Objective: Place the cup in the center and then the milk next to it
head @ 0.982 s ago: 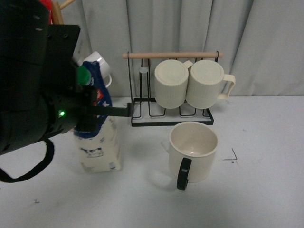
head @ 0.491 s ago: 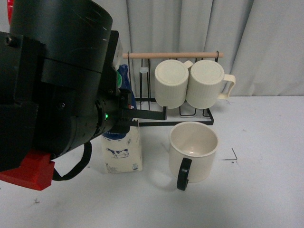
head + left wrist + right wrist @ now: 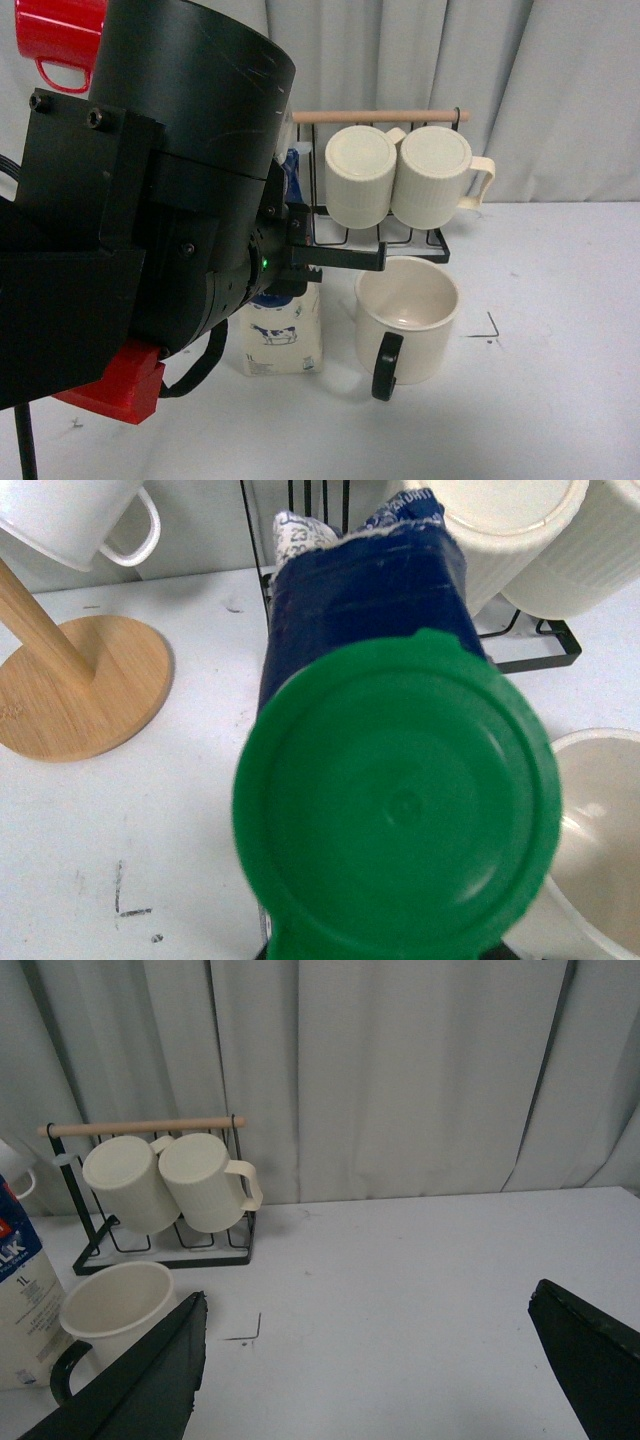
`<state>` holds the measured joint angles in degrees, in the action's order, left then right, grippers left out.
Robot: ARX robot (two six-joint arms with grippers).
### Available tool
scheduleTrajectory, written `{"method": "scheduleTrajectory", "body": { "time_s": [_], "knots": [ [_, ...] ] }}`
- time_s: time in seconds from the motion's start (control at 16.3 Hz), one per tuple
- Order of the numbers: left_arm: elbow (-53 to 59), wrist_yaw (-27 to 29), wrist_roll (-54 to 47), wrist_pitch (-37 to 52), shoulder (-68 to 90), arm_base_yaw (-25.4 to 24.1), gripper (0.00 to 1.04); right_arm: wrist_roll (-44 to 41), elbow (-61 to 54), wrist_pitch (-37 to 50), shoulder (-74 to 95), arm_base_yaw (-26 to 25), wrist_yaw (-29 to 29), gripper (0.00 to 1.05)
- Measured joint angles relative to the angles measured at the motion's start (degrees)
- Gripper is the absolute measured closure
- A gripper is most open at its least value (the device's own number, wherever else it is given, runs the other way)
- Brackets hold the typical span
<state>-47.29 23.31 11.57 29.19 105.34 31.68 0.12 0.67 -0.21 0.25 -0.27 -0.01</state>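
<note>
You've got the left gripper clamped on the tall blue-and-cream milk carton, lower centre-left, just beside the cream black-handled mug (arm hides most of it). Right gripper is spread wide, empty.

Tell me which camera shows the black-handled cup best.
The front view: the cup stands nearly whole, black handle toward the camera. The right wrist view shows the cup smaller, its lower part hidden by the right pincer. The left wrist view catches only part of its rim beside the milk.
</note>
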Motion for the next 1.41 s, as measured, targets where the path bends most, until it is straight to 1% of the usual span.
{"method": "scheduleTrajectory", "body": {
  "time_s": [0.06,0.18,0.31,0.43,0.49,0.55,0.61,0.68,0.74,0.8,0.86,1.04,1.11,1.23,1.41],
  "knots": [
    [-0.02,0.09,0.07,0.39,0.00,0.00,0.88,0.00,0.00,0.00,0.00,0.00,0.02,0.06],
    [-0.79,-0.04,0.04,0.92,-0.85,0.00,0.66,0.00,0.00,0.00,0.00,0.00,0.00,0.06],
    [1.33,-2.84,-1.64,1.68,-4.79,-0.66,0.44,0.00,0.00,0.00,0.00,0.00,0.00,0.06],
    [7.34,-6.88,-6.38,3.02,-14.82,-2.03,0.21,0.00,0.00,0.00,0.00,0.00,0.02,0.06],
    [7.78,-6.95,-8.02,3.76,-17.75,-2.23,0.08,0.00,0.00,0.02,0.00,0.00,0.00,0.06],
    [7.48,-6.99,-8.90,3.85,-17.90,-2.43,0.06,0.00,0.00,0.04,0.00,0.00,0.00,0.06],
    [8.33,-5.77,-9.81,7.04,-16.17,-2.21,0.10,0.00,0.00,0.00,0.00,0.00,0.00,0.06],
    [13.05,0.83,-10.56,19.56,-14.60,-2.49,0.22,0.00,0.00,0.02,0.00,0.00,-0.02,0.06],
    [18.69,1.62,-10.62,25.77,-16.46,-4.28,0.33,0.00,0.00,0.00,0.00,-0.02,0.04,0.06],
    [23.65,0.72,-10.62,29.64,-21.24,-7.65,0.45,0.00,0.00,0.02,0.00,-0.02,0.02,0.06],
    [26.56,-0.74,-10.60,30.36,-26.29,-10.71,0.58,0.00,0.00,0.04,0.00,-0.02,0.02,0.06],
    [35.36,-7.48,-10.62,27.41,-34.73,-15.69,0.96,0.00,0.00,0.00,0.00,-0.02,0.02,0.06],
    [36.98,-9.05,-10.75,26.32,-38.40,-17.59,1.03,0.00,0.00,0.00,0.00,-0.02,0.02,0.06],
    [40.98,-11.85,-10.73,28.39,-41.97,-20.76,1.03,0.00,0.00,0.02,0.00,-0.02,0.00,0.06],
    [43.17,-13.29,-10.73,25.35,-43.87,-21.86,1.03,0.00,0.00,0.00,0.00,-0.02,0.02,0.06]
  ]
}}
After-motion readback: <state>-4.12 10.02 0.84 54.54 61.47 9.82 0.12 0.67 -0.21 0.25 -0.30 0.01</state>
